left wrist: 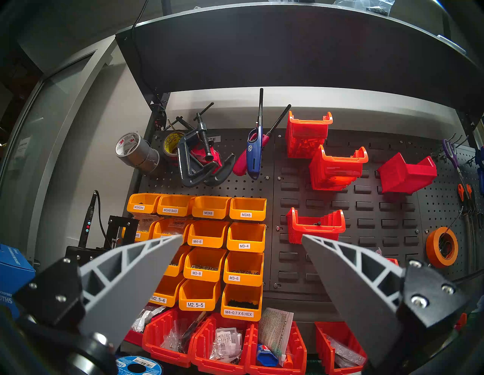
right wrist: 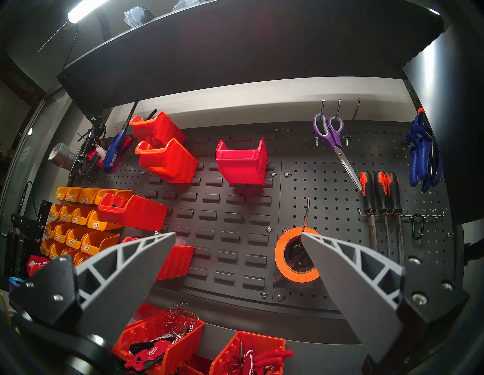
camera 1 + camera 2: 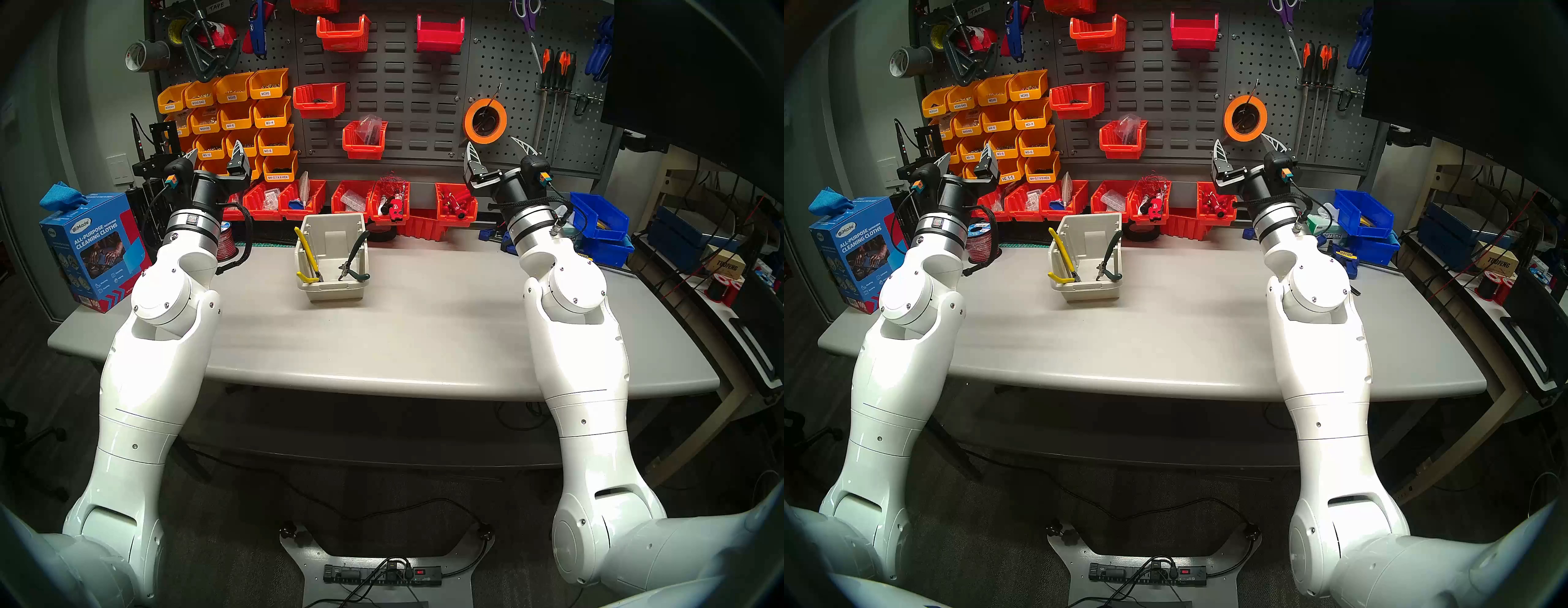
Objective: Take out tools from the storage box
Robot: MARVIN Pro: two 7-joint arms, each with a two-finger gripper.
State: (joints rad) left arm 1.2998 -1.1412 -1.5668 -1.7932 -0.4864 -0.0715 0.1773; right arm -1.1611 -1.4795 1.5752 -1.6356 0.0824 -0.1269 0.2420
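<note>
Pliers, yellow-handled pliers [image 3: 308, 259] left and green-handled pliers [image 3: 354, 259] right, leaned inside the storage box [image 3: 331, 293] mid-worktop [image 3: 424, 331]. Only head views showed them; wrist views faced the pegboard [image 2: 235, 209]. Left pincer [image 3: 216, 153] and right pincer [image 3: 497, 149] gaped empty, raised well apart from the box.

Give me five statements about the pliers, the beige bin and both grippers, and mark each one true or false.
1. Both pliers sit in the storage box. True.
2. The yellow-handled pliers lie on the box's right side. False: left side; the green-handled pliers are on the right.
3. The left gripper is open and empty. True.
4. The right gripper grips the green-handled pliers. False: it is open, raised toward the pegboard.
5. The box rests on the grey table. True.
</note>
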